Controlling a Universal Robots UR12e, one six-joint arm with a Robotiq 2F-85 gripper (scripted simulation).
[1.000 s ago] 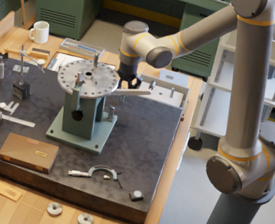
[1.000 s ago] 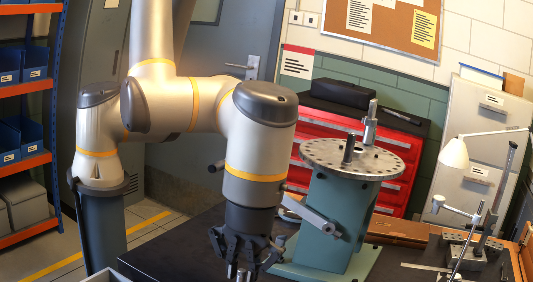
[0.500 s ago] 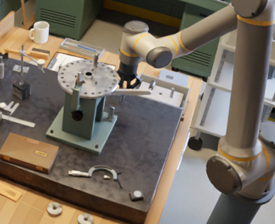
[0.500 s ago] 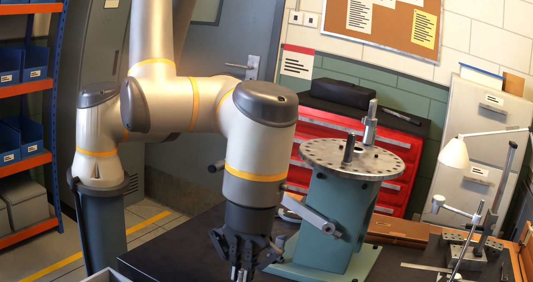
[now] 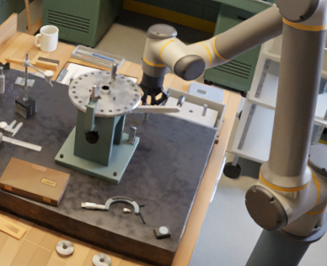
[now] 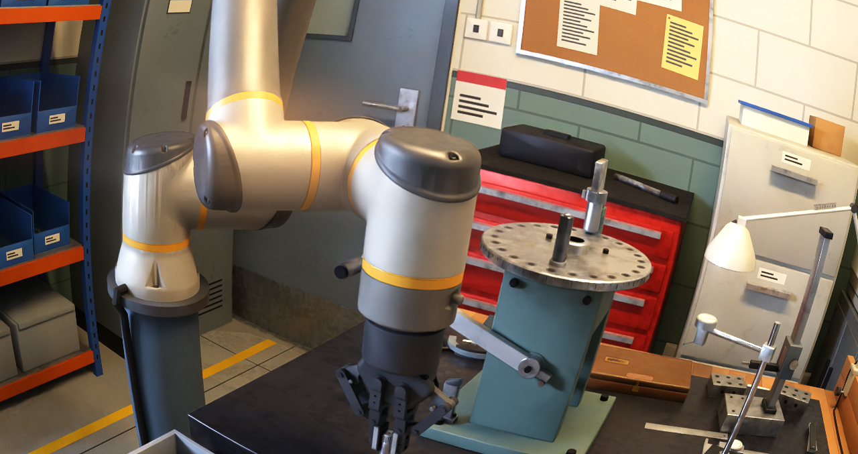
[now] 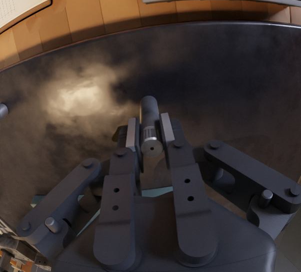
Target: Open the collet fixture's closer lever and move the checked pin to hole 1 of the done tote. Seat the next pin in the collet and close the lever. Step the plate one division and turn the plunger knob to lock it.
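Observation:
On the dark stone plate the green collet fixture (image 5: pixel 99 137) carries its round indexing plate (image 5: pixel 105 91), whose centre collet hole (image 5: pixel 105 88) is empty, and the closer lever (image 5: pixel 156 109) sticks out to the right. Just beyond the lever, a steel pin (image 7: pixel 149 126) stands upright on the plate near its far edge, and my gripper (image 7: pixel 149 136) is still open around its knurled top. The done tote (image 5: pixel 195 106) sits right behind, with two pins (image 5: pixel 204 109) standing in it. Another pin (image 5: pixel 132 134) stands on the fixture's base.
The lever bar (image 6: pixel 498 349) runs close beside my fingers, and the tote's near wall is just behind them. A height stand (image 5: pixel 25 86), a wooden case (image 5: pixel 33 186), a micrometer (image 5: pixel 112 204) and blocks lie on the left and near parts of the plate.

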